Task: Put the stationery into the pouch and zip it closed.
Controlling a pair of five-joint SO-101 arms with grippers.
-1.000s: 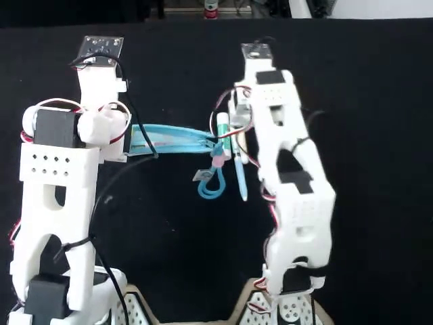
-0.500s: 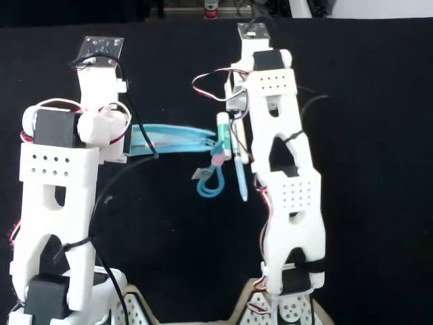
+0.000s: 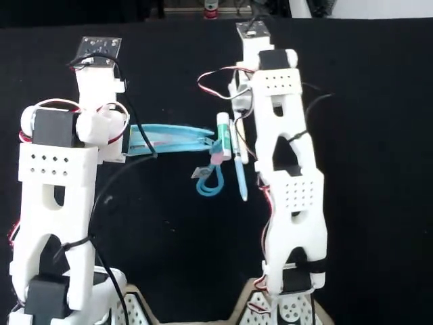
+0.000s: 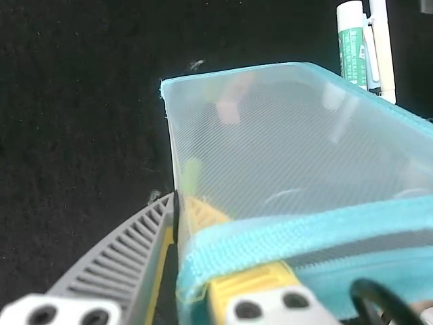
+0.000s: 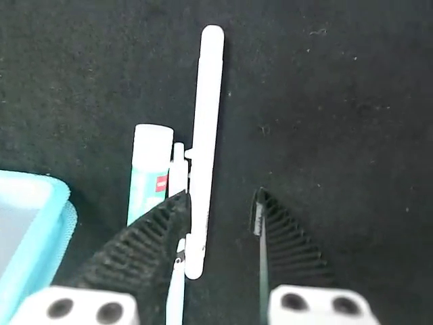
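A teal mesh pouch (image 3: 169, 138) is held above the black table, and its one end is pinched in my left gripper (image 3: 127, 146), which is shut on it. In the left wrist view the pouch (image 4: 284, 156) fills the space in front of the gripper (image 4: 183, 223). A green-and-white glue stick (image 3: 222, 135) and a pale pen (image 3: 240, 172) lie side by side at the pouch's other end. My right gripper (image 5: 222, 196) hangs open over them. The white pen (image 5: 206, 122) lies just inside one finger (image 5: 159, 233), and the glue stick (image 5: 149, 169) is outside it.
A blue cord loop (image 3: 211, 183) with a small tag lies beside the pouch's end, near the pen. The pouch's corner (image 5: 27, 217) is close beside the right gripper. Black cloth stretches open to the right of the right arm.
The right arm has straightened and stretched farther from its base, bringing its gripper over the pen and glue stick. The left arm and pouch have stayed put.
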